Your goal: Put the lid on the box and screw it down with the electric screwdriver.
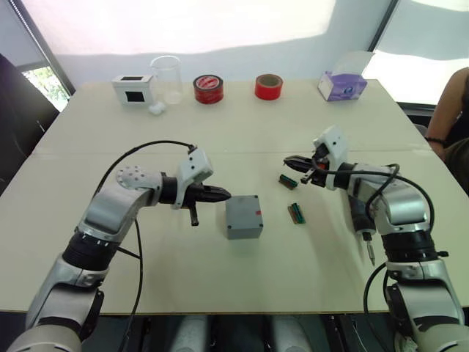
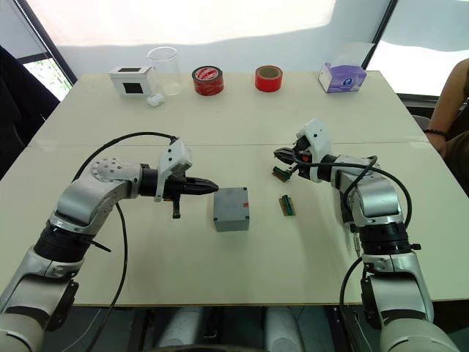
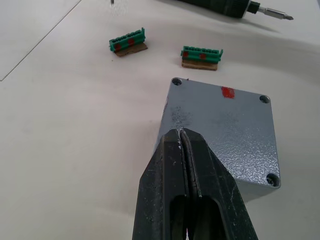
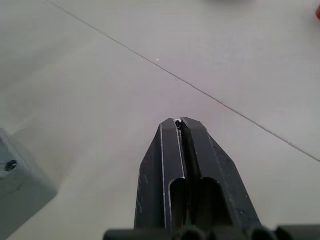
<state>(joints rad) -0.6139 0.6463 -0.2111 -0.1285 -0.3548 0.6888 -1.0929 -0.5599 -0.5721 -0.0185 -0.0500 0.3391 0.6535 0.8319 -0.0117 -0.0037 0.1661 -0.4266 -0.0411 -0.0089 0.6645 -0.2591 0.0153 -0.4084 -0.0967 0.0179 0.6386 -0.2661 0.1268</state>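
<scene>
And there the box (image 1: 244, 217) sat at the centre of the table (image 1: 220, 132), lid (image 3: 220, 131) on top of it, flush with its walls, a red mark showing at one edge and screw holes at the corners. Whether any screws were in them, I could not tell.

The left gripper (image 1: 222, 194) hovered just off the box at its nine o'clock, fingers pressed tight together with nothing between them, tips level with the box's near-left corner in the left wrist view. The right gripper (image 1: 289, 162) hung over the table at about two o'clock from the box, its fingers likewise pinched together and empty.

The electric screwdriver (image 1: 361, 224) lay on the table at three o'clock, well apart from the box, partly hidden behind the right forearm, its metal bit pointing toward the near edge. Between box and screwdriver, two small green connector strips: one (image 1: 296, 213) just right of the box, one (image 1: 287, 181) further back beneath the right gripper.

Along the far edge at twelve o'clock stood a white box (image 1: 133, 88), a clear cup (image 1: 167, 78), two red tape rolls (image 1: 209, 89) and a purple tissue box (image 1: 342, 85). A person's arm (image 1: 447, 117) showed at the far right.
</scene>
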